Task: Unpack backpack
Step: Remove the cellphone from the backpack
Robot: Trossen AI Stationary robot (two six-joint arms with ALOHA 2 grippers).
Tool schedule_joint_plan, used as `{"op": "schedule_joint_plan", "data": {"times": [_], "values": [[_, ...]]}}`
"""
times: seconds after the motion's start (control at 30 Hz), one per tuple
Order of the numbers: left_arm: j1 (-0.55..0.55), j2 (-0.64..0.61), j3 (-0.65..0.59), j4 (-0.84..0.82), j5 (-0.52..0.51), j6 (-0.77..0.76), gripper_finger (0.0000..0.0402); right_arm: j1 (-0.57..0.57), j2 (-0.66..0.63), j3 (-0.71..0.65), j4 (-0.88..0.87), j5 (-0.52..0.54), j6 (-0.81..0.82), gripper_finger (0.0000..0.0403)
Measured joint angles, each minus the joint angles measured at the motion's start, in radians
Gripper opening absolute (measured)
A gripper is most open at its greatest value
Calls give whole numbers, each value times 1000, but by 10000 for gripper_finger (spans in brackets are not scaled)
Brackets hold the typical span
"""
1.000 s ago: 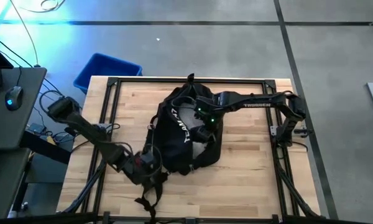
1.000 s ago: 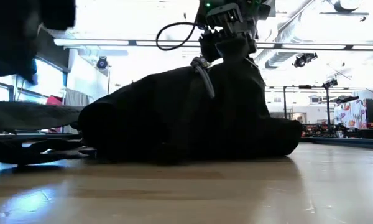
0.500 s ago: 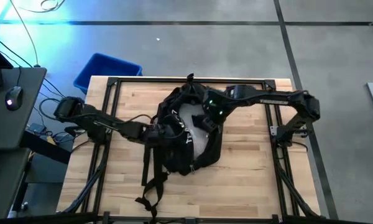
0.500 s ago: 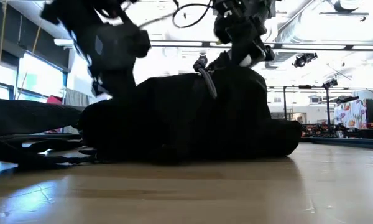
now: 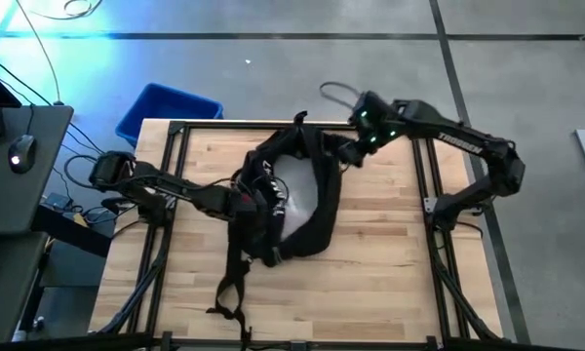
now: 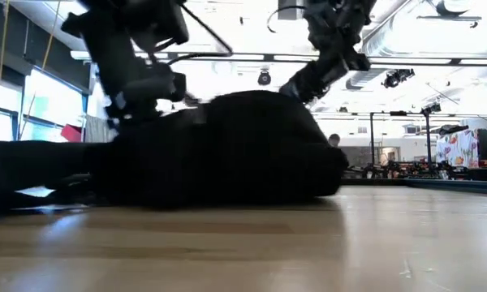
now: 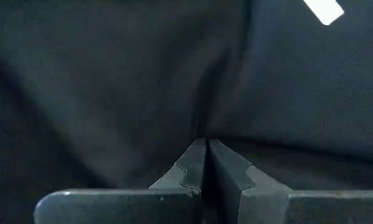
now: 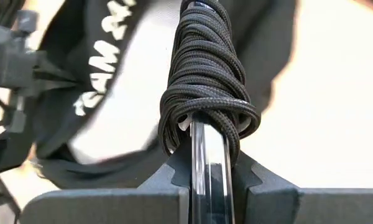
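Observation:
The large black backpack point(image 5: 307, 219) lies flat in the middle of the table, its opening showing a pale lining point(image 5: 294, 195); its straps point(image 5: 232, 291) trail toward the near edge. My left gripper point(image 5: 259, 201) is shut at the opening's left rim, and in its wrist view only black fabric point(image 7: 143, 81) fills the picture. My right gripper point(image 5: 347, 153) is at the bag's far right corner, shut on a zipper pull point(image 8: 205, 87), a shiny loop wound with black braided cord. In the low view the bag point(image 6: 227, 154) is a dark mound under both arms. My left gripper has its shut fingers point(image 7: 193, 163) against the backpack's black fabric point(image 7: 202, 121) at the opening's left rim, pointing steeply down, its arm reaching in from the table's left. A crease runs off from the fingertips; one layer or several, I cannot tell. The bag stays on the table. My right gripper pinches the cord-wound zipper pull between its two fingers at the pull's bare lower end point(image 8: 206, 158), and the wound part sticks out past the fingertips. It comes slanting from the far right, above the bag's corner. The pull is raised off the table.
A blue plastic bin point(image 5: 166, 109) stands on the floor beyond the table's far left corner. A black frame point(image 5: 175, 129) runs around the tabletop. Bare wood point(image 5: 390, 263) shows to the near right. A desk with a mouse point(image 5: 19, 153) is at the left.
My left gripper has swung from the near left, by the straps, up to the bag's left rim. My right gripper has moved toward the far right edge and up with the zipper pull. The opening has spread, showing more pale lining, and the bag has shifted left.

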Motion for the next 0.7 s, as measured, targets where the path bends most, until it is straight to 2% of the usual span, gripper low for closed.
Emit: {"op": "schedule_joint_plan", "data": {"times": [0.07,0.17,0.27,0.4,0.53,0.7], "values": [[-18,3,-14,-110,-6,-42,0,-58,-44,-71,37,-28,-13,21],[-57,-23,-34,-204,6,-115,0,-137,-146,-261,145,-84,18,21],[-117,-64,-91,-221,60,-219,0,-175,-256,-476,308,-128,108,21],[-213,-149,-155,-203,140,-390,0,-155,-379,-729,607,-142,289,21],[-288,-228,-197,-200,178,-539,0,-102,-426,-940,909,-42,509,21],[-320,-298,-216,-214,184,-609,0,-54,-359,-1085,1263,155,708,21]]}}
